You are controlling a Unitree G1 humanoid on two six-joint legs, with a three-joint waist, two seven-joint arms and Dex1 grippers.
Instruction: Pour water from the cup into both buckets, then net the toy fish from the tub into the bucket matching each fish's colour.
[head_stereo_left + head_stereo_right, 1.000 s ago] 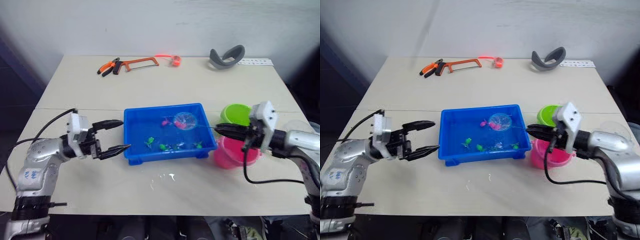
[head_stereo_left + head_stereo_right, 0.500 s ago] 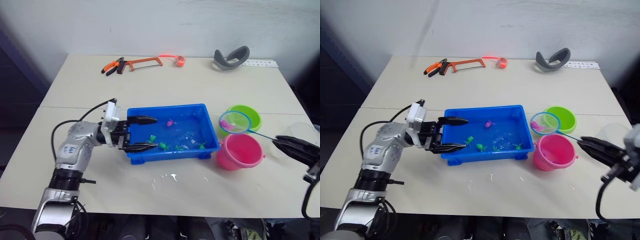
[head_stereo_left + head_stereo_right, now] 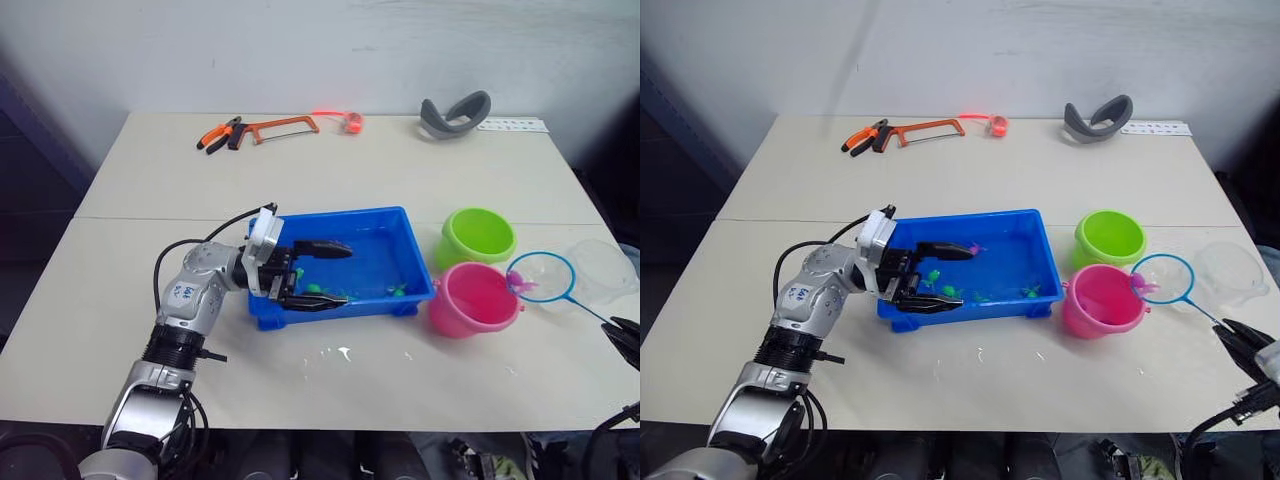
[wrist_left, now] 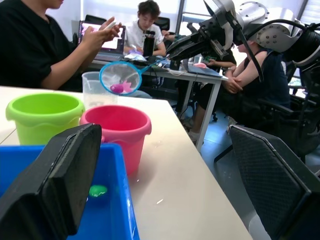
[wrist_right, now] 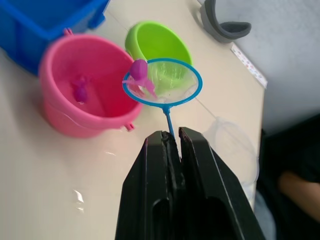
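Net (image 5: 162,82) in right claw (image 5: 172,137), pink fish (image 5: 138,75)

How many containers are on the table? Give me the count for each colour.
Green bucket: 1
Pink bucket: 1
Blue tub: 1
Clear cup: 1
Total: 4

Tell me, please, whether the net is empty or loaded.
Loaded: a pink fish sits at the net rim, beside the pink bucket.
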